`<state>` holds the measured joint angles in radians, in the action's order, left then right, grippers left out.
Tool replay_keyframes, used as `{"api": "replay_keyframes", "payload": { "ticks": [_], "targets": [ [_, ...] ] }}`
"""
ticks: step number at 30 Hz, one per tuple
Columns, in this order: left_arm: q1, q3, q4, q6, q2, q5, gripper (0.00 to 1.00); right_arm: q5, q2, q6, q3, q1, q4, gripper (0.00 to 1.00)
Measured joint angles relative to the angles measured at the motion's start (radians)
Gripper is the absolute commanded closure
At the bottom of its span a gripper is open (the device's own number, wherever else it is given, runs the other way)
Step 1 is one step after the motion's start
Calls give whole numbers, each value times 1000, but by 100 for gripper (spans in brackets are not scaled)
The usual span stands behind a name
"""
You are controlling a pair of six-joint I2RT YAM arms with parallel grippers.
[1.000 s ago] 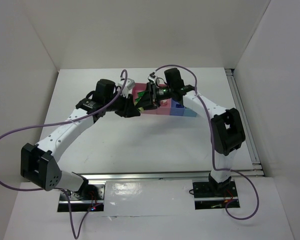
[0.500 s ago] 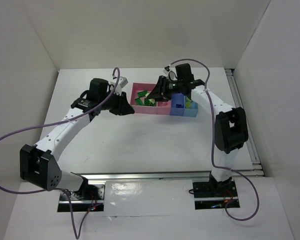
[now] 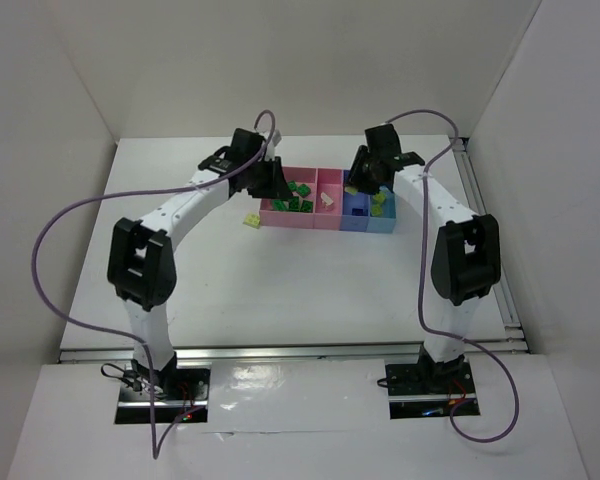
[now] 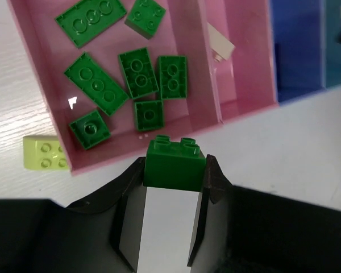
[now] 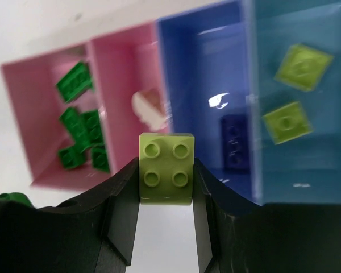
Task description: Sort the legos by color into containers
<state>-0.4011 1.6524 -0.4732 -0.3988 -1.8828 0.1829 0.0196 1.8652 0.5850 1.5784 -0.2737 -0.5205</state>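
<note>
My left gripper (image 4: 175, 165) is shut on a dark green lego (image 4: 174, 161) above the left part of the wide pink container (image 4: 181, 31), which holds several green legos (image 4: 137, 73). My right gripper (image 5: 166, 170) is shut on a yellow-green lego (image 5: 166, 166), hanging above the left side of the blue container (image 5: 204, 68). That container holds a dark blue lego (image 5: 235, 142). The light blue container (image 5: 329, 114) has two yellow-green legos (image 5: 303, 66). A beige lego (image 4: 220, 44) lies in the narrow pink container (image 4: 244, 74). From above, the left gripper (image 3: 268, 185) and right gripper (image 3: 360, 183) are both over the row.
One yellow-green lego (image 3: 250, 221) lies on the white table just outside the left front corner of the wide pink container (image 3: 290, 221); the left wrist view shows this lego (image 4: 44, 153) against the container's wall. White walls enclose the table on three sides.
Both grippers were together over the wide pink container. The right one has moved right to the blue container. The left one drew back left, then returned to the pink container's left end.
</note>
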Motion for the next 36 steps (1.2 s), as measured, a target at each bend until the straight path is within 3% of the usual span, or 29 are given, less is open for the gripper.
{"api": "replay_keyframes", "payload": {
  "ticks": [3, 5, 6, 9, 11, 12, 16, 21, 26, 28, 32, 36],
  "targets": [
    [-18, 105, -42, -26, -127, -41, 100, -72, 0, -16, 0, 40, -18, 88],
    [-29, 191, -84, -33, -214, -68, 89, -100, 0, -33, 0, 69, -34, 87],
    [-32, 234, -106, -40, -256, -79, 64, -112, 0, -42, 0, 84, -41, 87],
    [-39, 326, -153, -47, -329, -101, 21, -140, 15, -64, 2, 121, -61, 86],
    [-40, 355, -175, -48, -340, -110, 12, -156, 37, -74, 6, 137, -74, 80],
    [-40, 363, -184, -50, -340, -117, 6, -162, 50, -78, 6, 142, -76, 72],
    [-40, 369, -204, -44, -310, -149, 3, -167, 89, -88, 6, 145, -84, 41],
    [-29, 235, -213, -30, -171, -195, 7, -174, 122, -111, 42, 142, -99, 32],
    [56, 43, -209, -53, -15, -195, 14, -197, 123, -121, 73, 124, -95, 38],
    [111, -9, -206, -77, 4, -185, 18, -201, 113, -129, 67, 105, -88, 48],
    [200, -51, -212, -130, -19, -152, 22, -204, 60, -143, 29, 22, -64, 60],
    [217, 18, -204, -190, -133, -129, 26, -212, 14, -158, 24, -83, -50, 61]
  ]
}}
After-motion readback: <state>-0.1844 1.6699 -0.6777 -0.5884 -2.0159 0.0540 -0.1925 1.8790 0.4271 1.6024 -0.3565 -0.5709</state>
